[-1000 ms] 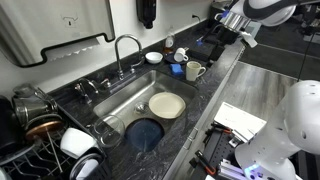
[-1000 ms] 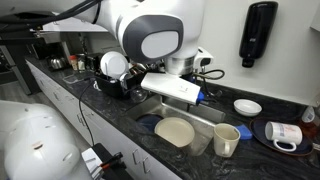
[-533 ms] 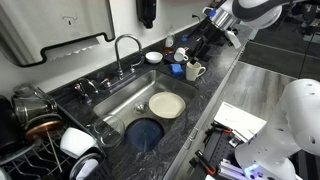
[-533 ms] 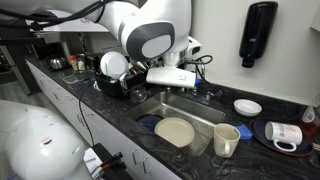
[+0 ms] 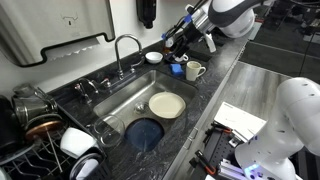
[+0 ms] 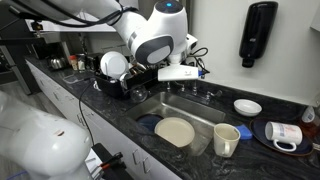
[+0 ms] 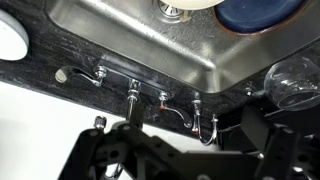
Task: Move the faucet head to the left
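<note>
The faucet head (image 5: 126,50) is a thin chrome gooseneck spout that arches over the back rim of the steel sink (image 5: 118,103). In the wrist view it shows as a thin rod (image 7: 132,95) rising toward the camera between the short handles. My gripper (image 5: 176,47) hangs in the air to the right of the spout, above the back of the sink, apart from it. Its dark fingers (image 7: 175,150) stand wide apart with nothing between them. In an exterior view the arm and gripper (image 6: 203,70) hide the spout.
A cream plate (image 5: 167,104) and a blue plate (image 5: 145,133) lie in the sink. A white mug (image 5: 195,70), a blue sponge (image 5: 177,68) and a white bowl (image 5: 153,57) stand on the counter to the right of the sink. A dish rack (image 5: 44,159) is at the left. A soap dispenser (image 6: 259,32) hangs on the wall.
My arm has swung from the far right of the counter toward the faucet, and the gripper now hangs above the back of the sink. Nothing on the counter has moved.
</note>
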Motion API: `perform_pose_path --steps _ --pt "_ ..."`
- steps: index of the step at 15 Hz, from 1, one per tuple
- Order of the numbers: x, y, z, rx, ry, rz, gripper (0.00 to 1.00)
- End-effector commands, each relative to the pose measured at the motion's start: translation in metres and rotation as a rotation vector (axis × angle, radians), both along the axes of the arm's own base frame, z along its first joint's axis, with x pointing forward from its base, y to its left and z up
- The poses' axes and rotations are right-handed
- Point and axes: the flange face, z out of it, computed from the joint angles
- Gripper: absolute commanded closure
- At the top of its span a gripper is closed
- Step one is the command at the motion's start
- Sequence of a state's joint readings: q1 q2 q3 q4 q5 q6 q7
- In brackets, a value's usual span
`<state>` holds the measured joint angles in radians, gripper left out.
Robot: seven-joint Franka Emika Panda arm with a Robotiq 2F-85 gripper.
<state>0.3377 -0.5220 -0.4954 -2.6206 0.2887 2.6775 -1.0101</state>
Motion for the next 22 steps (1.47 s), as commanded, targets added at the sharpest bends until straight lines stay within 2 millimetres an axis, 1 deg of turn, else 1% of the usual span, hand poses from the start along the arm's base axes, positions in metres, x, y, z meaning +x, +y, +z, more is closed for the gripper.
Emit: perform_pose_path --steps 1,3,6,10,13,17,18,22 --pt "0.048 -0.006 0.002 -0.030 -0.057 0.043 0.00" --pt "0.067 -0.005 0.006 -0.034 -0.083 0.078 0.00" --pt "0.093 0.002 0.011 -0.046 -0.113 0.139 0.00" --pt "0.119 0.009 0.009 -0.067 -0.165 0.170 0.00" --pt "0.134 0.009 0.004 -0.079 -0.193 0.159 0.00" --pt "0.149 0.003 -0.004 -0.087 -0.213 0.139 0.00" --pt "0.151 -0.004 -0.008 -0.089 -0.212 0.135 0.00" --pt "0.162 -0.014 -0.027 -0.075 -0.195 0.126 0.00"
